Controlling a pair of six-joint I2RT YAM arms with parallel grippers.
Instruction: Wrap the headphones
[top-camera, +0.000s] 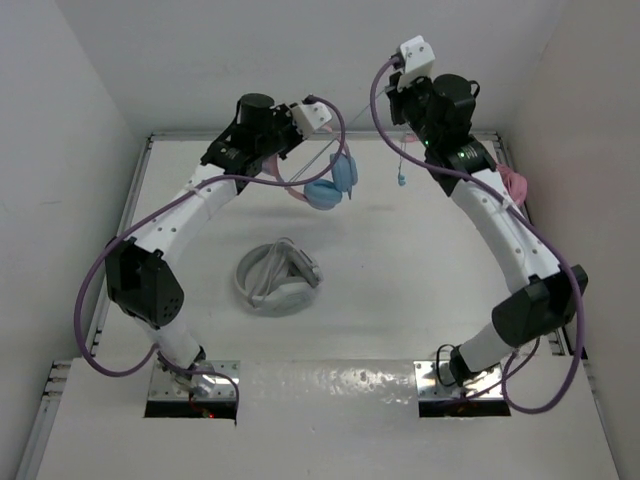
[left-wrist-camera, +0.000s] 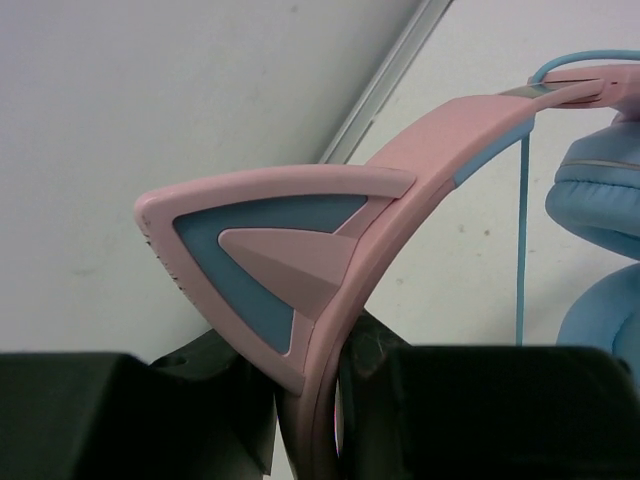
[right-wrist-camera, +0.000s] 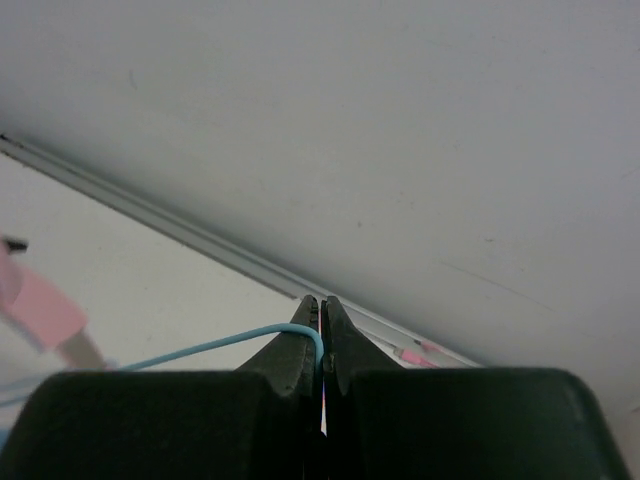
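One pink-and-blue headphones (top-camera: 325, 186), one white-grey headphones (top-camera: 275, 281), one all-pink headphones (top-camera: 514, 184), two robot arms (top-camera: 190, 212) (top-camera: 500, 228)

White shells with black joint housings are seen on the left arm (top-camera: 178, 222) and the right arm (top-camera: 500, 225). A purple cable (top-camera: 83, 310) is looped along each. A white camera housing (top-camera: 418, 55) is mounted just behind the jaws. The left gripper (left-wrist-camera: 310, 420) and the right gripper (right-wrist-camera: 322, 350) are finished in matte black, the latter's jaws tapered to thin tips. Shiny metal base plates (top-camera: 225, 385) are fitted farthest from the jaws.
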